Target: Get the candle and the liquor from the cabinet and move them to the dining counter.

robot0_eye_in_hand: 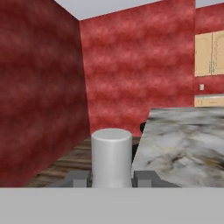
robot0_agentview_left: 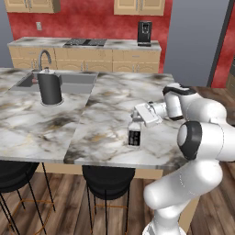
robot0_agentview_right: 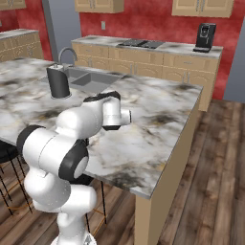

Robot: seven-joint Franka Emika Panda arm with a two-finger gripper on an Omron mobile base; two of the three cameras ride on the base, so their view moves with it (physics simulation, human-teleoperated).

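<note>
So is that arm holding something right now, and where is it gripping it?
Yes, the tool grips the liquor bottle by its short pale neck, one finger on each side. The bottle stands upright at the marble dining counter.

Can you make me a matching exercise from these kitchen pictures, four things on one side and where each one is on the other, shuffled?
Things:
1. liquor
2. dark canister
3. coffee machine
4. black stool

Places:
A. on the back counter by the red wall
B. under the near edge of the dining counter
C. beside the sink
D. upright on the marble, neck in the end effector

Pairs: 1-D, 2-C, 3-A, 4-B
</note>
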